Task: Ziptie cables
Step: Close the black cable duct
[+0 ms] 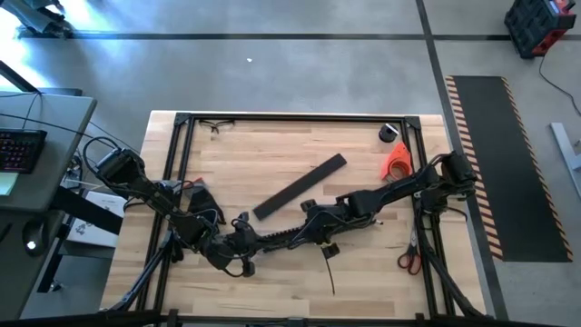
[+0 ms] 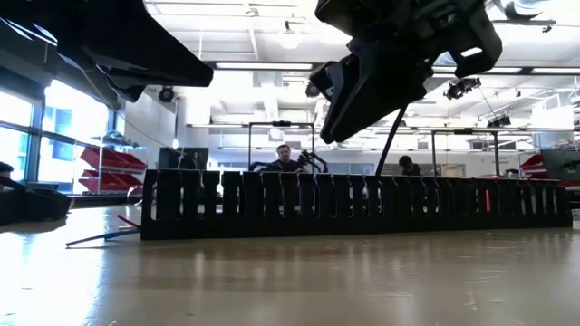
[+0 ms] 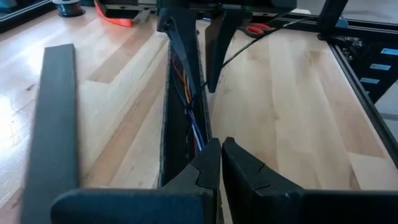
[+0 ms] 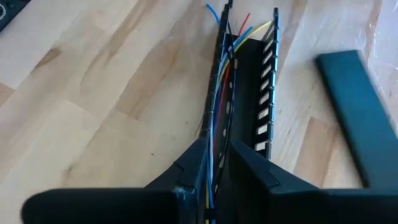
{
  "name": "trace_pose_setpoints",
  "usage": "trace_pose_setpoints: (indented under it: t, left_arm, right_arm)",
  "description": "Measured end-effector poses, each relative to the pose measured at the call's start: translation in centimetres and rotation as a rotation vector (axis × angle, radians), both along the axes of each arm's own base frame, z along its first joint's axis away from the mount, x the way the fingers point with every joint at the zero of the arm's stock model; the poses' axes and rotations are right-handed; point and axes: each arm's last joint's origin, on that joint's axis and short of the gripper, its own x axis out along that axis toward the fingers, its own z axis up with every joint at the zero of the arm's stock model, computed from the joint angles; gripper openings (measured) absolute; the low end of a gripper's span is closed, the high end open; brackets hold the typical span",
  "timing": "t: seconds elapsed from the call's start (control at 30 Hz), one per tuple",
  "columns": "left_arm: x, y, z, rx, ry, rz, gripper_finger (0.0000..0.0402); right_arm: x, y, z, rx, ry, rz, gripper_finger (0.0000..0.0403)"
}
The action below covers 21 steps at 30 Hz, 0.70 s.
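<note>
Over the middle of the table [image 1: 363, 272], the right claw [image 4: 214, 163] hovers above the middle of the slotted channel [image 1: 272, 238], its two fingers slightly apart above the cables [image 4: 221, 93], holding nothing. Those thin blue, red, yellow and dark wires stretch along the inside of the channel's near wall and fan out loose past its far end, toward 12 o'clock in the right wrist view. Nearer one end of the channel, toward 8 o'clock from the right claw in the high view, the left claw [image 3: 221, 163] hovers with its fingers shut, and nothing visibly caught in it. Cables lie in the channel just ahead of its tips. A flat black strip [image 1: 300, 186] lies apart at 12 o'clock. Scissors [image 1: 408, 262] rest at 3 o'clock, near the table's frame.
</note>
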Motion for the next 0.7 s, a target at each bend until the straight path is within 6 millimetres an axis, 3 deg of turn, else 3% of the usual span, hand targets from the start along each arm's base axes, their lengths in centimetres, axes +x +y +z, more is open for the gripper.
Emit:
trace_pose_setpoints:
  t: [0.13, 0.27, 0.5, 0.7]
  left_arm:
    - [0.1, 0.2, 0.0, 0.012, -0.009, 0.030, 0.0000]
    - [0.4, 0.9, 0.0, 0.009, -0.004, 0.061, 0.0000]
    - [1.2, 2.7, -0.3, 0.003, 0.010, 0.178, 0.0001]
    - [1.8, 4.3, -0.6, 0.017, 0.034, 0.241, 0.0001]
  right_arm:
    - [-0.1, -0.6, 0.6, -0.009, -0.010, 0.008, 0.0073]
    - [-0.3, -2.4, 1.9, -0.037, -0.039, 0.014, 0.0116]
    - [-0.3, -9.3, 1.8, 0.062, -0.010, 0.030, 0.0183]
    - [-1.0, -14.9, -0.7, 0.170, -0.175, -0.024, 0.0191]
